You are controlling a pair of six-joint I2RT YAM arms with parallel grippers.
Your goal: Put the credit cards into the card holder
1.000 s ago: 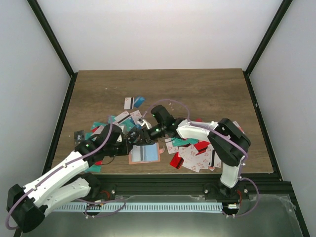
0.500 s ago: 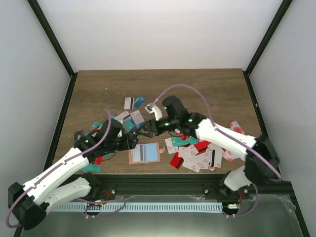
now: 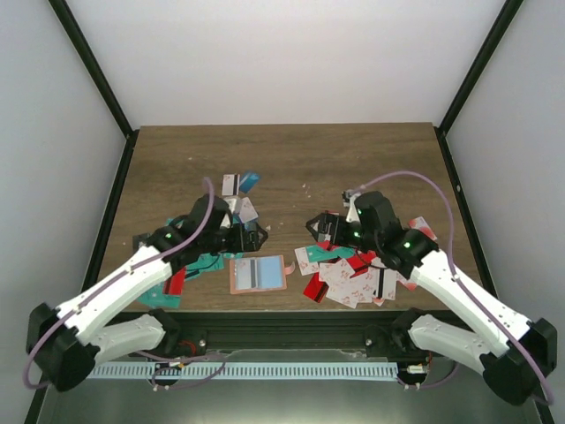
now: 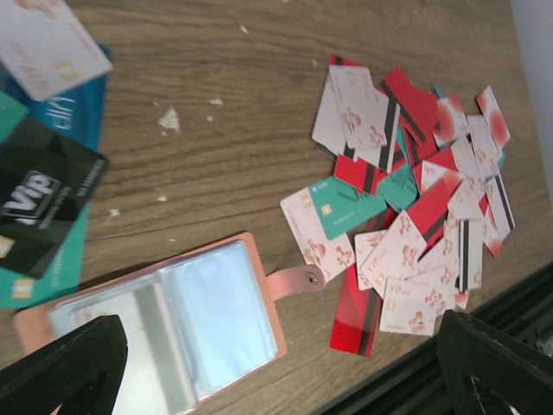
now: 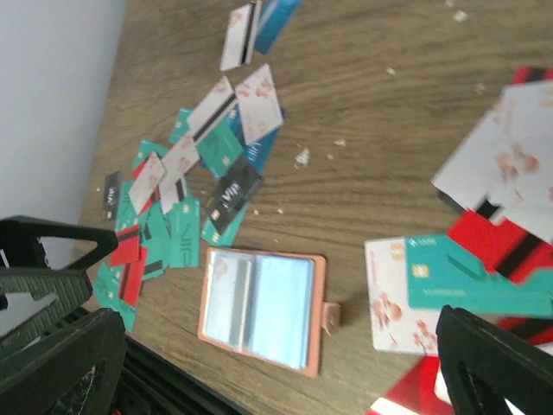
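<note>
The salmon-pink card holder (image 3: 259, 274) lies open and flat near the table's front edge, its clear sleeves facing up and its snap tab to the right. It also shows as the card holder (image 4: 173, 316) and the card holder (image 5: 259, 309), with a striped card in its left sleeve. Credit cards (image 3: 353, 276) are heaped to its right, and more credit cards (image 3: 190, 256) lie to its left. My left gripper (image 3: 253, 236) hovers open just behind the holder's left side, nothing between its fingers (image 4: 60, 372). My right gripper (image 3: 318, 228) hovers open behind the right heap, empty between its fingers (image 5: 497, 367).
A black VIP card (image 4: 39, 203) lies among teal ones left of the holder. Two cards (image 3: 240, 183) sit apart farther back. Small white crumbs (image 4: 168, 119) dot the wood. The black frame rail (image 3: 309, 316) runs along the front edge just below the holder.
Both grippers have drawn back from over the card holder, the left up and back, the right swinging to the right. Both have opened wide; the left was nearly shut a second ago.
</note>
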